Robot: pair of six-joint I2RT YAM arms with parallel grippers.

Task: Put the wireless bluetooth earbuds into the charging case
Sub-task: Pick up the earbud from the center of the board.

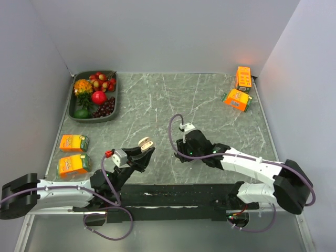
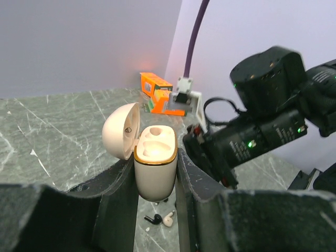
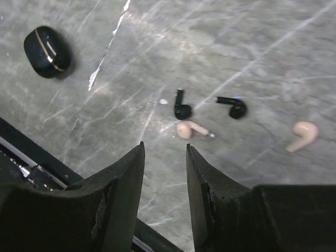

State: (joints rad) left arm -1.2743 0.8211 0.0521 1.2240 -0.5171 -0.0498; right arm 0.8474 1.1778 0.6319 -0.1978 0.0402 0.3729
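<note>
My left gripper (image 1: 143,152) is shut on a cream charging case (image 2: 155,168) with a gold rim. It holds the case upright above the table, lid open, both sockets empty. The case also shows in the top view (image 1: 145,142). Two tiny black earbuds (image 3: 181,108) (image 3: 234,107) lie on the marble table just ahead of my right gripper (image 3: 164,148), which is open and empty above the table. One black earbud (image 2: 154,219) also shows on the table under the held case. My right gripper (image 1: 181,154) hovers close to the right of the left one.
Two pinkish earbuds (image 3: 189,129) (image 3: 303,133) lie beside the black ones. A shut black case (image 3: 46,51) with a gold band lies apart on the table. A fruit tray (image 1: 73,113) stands back left. Orange boxes sit at left (image 1: 73,143) and back right (image 1: 237,100).
</note>
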